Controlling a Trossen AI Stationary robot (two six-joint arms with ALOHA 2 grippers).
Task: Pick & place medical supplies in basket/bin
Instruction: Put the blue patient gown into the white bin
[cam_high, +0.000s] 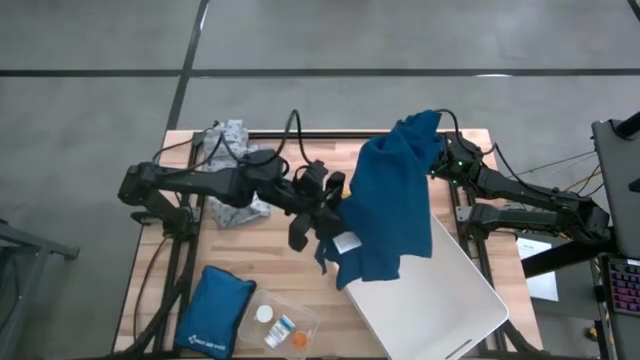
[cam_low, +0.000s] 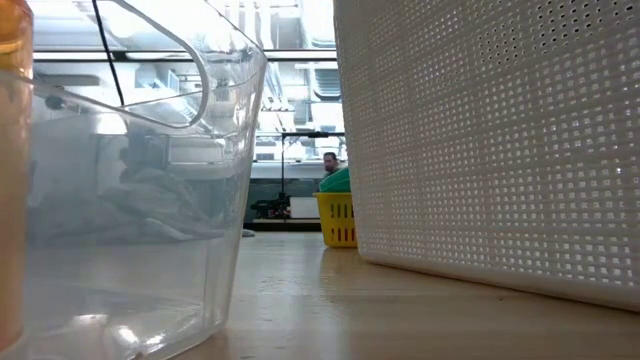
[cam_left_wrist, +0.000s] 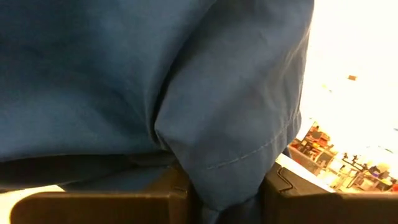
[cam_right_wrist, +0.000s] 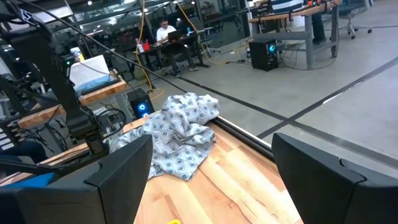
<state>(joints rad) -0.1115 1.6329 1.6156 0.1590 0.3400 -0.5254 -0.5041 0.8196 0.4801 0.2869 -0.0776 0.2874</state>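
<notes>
From above we see the wooden table (cam_high: 300, 290) and, on its right half, the white perforated basket (cam_high: 440, 300). Over the basket's far left corner hangs the blue cloth garment (cam_high: 385, 210), lifted off the table. The left gripper (cam_high: 322, 208) meets it at its left edge; in the left wrist view we find a fold of the blue cloth pinched between its closed fingers (cam_left_wrist: 168, 199). The right gripper (cam_high: 440, 160) sits at the garment's far right side, jaws wide apart and holding nothing. The grey dotted cloth (cam_high: 228, 140) lies crumpled at the table's far left. We note a clear tray (cam_high: 285, 325) holding small bottles at the front edge.
</notes>
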